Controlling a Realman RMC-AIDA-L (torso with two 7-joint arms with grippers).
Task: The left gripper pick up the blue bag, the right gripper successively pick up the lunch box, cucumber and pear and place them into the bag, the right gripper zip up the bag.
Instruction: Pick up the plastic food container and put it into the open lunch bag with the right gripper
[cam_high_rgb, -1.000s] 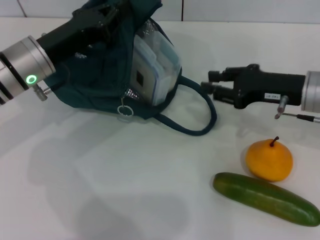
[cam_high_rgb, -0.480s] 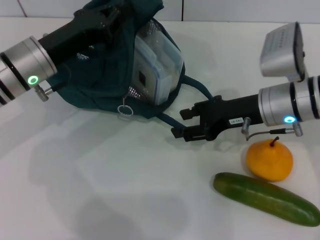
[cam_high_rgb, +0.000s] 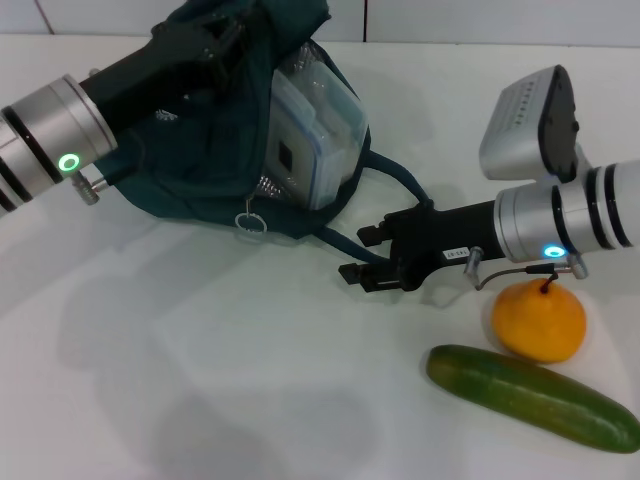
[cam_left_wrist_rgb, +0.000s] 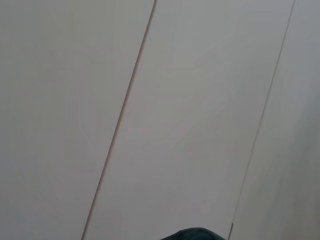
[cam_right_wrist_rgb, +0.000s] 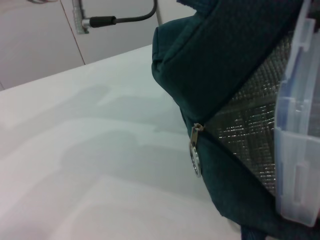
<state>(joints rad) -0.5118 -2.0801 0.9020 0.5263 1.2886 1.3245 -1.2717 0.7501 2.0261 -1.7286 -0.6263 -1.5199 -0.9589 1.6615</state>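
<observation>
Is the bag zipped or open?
Open. The bag's mouth gapes, showing silver lining and the lunch box inside; the zipper pull hangs at one end.

table (cam_high_rgb: 200, 400): white, glossy | wall (cam_left_wrist_rgb: 200, 100): pale panels, thin dark seams

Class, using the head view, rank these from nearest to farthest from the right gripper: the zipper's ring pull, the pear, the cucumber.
Measured from the right gripper:
1. Ring pull, hanging off the blue bag towards the robot's left.
2. Pear, on the table beneath the right arm's wrist.
3. Cucumber, lying in front of the pear, closest to the robot.
</observation>
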